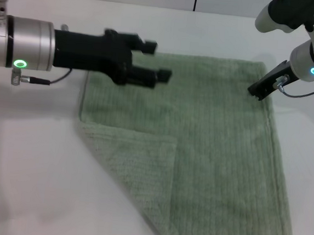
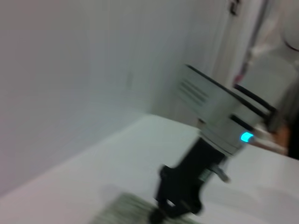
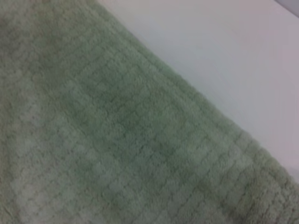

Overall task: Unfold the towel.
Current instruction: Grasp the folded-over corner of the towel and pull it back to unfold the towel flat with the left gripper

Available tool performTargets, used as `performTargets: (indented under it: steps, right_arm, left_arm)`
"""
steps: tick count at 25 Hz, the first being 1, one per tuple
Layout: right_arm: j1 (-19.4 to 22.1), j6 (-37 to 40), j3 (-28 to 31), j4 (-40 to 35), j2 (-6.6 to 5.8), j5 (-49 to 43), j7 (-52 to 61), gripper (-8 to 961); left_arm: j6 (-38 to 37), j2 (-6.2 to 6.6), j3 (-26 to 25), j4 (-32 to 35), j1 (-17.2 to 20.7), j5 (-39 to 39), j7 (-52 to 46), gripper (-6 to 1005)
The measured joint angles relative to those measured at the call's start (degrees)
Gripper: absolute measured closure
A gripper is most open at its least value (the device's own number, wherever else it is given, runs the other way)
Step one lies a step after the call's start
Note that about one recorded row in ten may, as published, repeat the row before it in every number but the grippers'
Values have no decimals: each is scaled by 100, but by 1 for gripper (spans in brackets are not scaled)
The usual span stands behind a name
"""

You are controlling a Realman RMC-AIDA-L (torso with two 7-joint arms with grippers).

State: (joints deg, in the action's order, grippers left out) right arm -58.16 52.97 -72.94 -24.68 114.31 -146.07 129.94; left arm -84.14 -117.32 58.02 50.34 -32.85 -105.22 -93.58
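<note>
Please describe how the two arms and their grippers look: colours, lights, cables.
Both arms have silver-white cylindrical links ending in black grippers. The left gripper is boxy and black, behind a silver wrist ring with a green light and a thin black cable. The right gripper is black too; its white wrist carries a blue-cyan light ring and a thin dark cable.

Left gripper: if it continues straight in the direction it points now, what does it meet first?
Probably nothing soon: the left gripper, open, points sideways above the towel, toward the right gripper, though depth is unclear.

Towel lies flat on the table, its near-left corner folded over onto it; my left gripper over its far-left part; my right gripper at its far-right corner.
</note>
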Motion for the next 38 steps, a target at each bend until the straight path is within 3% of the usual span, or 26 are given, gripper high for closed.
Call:
performTargets:
  steps: [6, 17, 26, 34, 38]
  right_arm:
    - [-44, -11, 0, 90, -16, 0, 0, 951]
    - [-57, -22, 0, 104, -23, -5, 0, 952]
    - [-57, -24, 0, 104, -23, -21, 0, 952]
    - [-68, -18, 0, 104, -22, -34, 0, 952]
    - [-74, -15, 0, 104, -22, -36, 1, 952]
  left_arm:
    - [-327, -77, 108, 160, -350, -848, -481, 196]
    - [-316, -106, 249, 112, -454, -942, -522, 199]
    - [-40, -126, 928, -64, -484, -949, -554, 199]
    - [850, -169, 1811, -496, -608, -891, -556, 200]
    - [1081, -170, 1933, -619, -633, -894, -557, 201]
